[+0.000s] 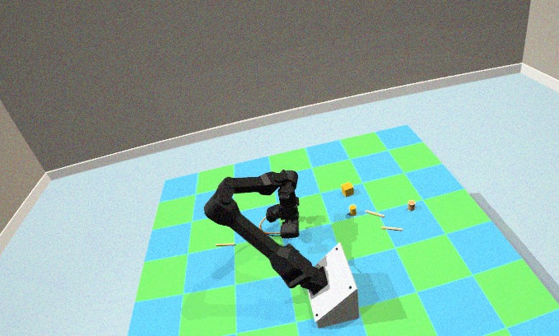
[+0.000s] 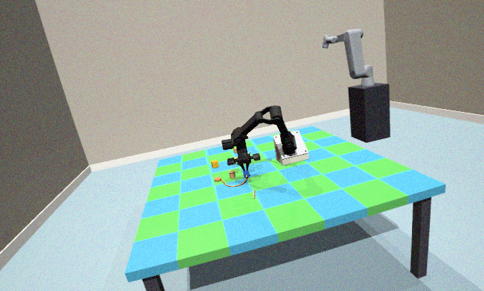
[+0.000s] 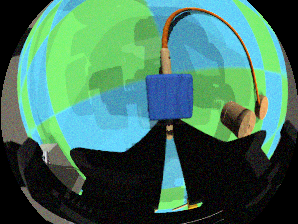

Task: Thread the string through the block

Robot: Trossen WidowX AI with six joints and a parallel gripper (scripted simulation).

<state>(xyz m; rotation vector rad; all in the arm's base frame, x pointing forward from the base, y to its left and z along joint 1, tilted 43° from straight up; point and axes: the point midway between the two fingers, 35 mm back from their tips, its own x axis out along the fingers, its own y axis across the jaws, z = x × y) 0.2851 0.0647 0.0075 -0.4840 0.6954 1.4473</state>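
Note:
In the wrist view a blue block (image 3: 169,96) (image 2: 246,174) sits on the table with the thin wooden stick (image 3: 164,56) passing through its hole, one end showing beyond the block and a short end on my side. My gripper (image 3: 168,122) (image 2: 244,169) (image 1: 288,231) is low over the table and shut on that near end of the stick. The orange string (image 3: 220,23) (image 2: 232,185) (image 1: 264,221) curves from the stick's far end to the round wooden button (image 3: 261,104) (image 2: 217,178). In the top view the gripper hides the block.
A brown cylinder (image 3: 237,117) (image 2: 232,174) stands close beside the button. A loose stick (image 2: 253,194) (image 1: 225,244) lies apart. A yellow cube (image 1: 347,189) (image 2: 214,163), a yellow cylinder (image 1: 351,209), two loose sticks (image 1: 374,213) (image 1: 392,228) and a brown cylinder (image 1: 411,204) lie farther off. The arm's white base (image 1: 335,283) stands near the table's edge.

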